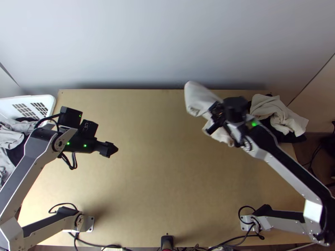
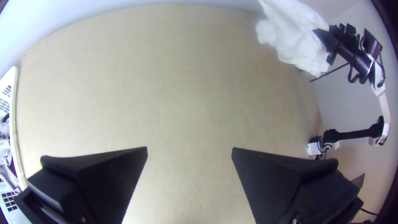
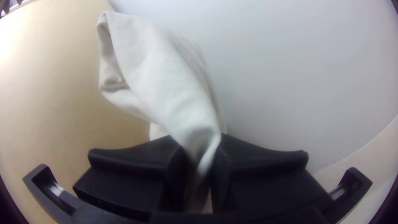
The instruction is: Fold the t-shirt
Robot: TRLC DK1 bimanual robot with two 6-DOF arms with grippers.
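White basket (image 1: 49,101), cloth pile (image 1: 274,112), left gripper (image 1: 112,149) spread wide, right gripper (image 1: 211,119) pinching seemingly bunched t-shirt (image 1: 197,97)

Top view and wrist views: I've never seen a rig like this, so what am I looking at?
Two robot arms work at a light wooden table. The top view comes from a fixed camera high over the table's near edge; each wrist view comes from a camera on that arm's wrist. The right gripper grips a bunched white cloth, probably the T-shirt to be folded, and holds it up off the table. The left gripper is open and holds nothing. Beyond it, at the table's left side, is a white plastic basket with clothes; at the far right corner lies a pile of white and black cloth.
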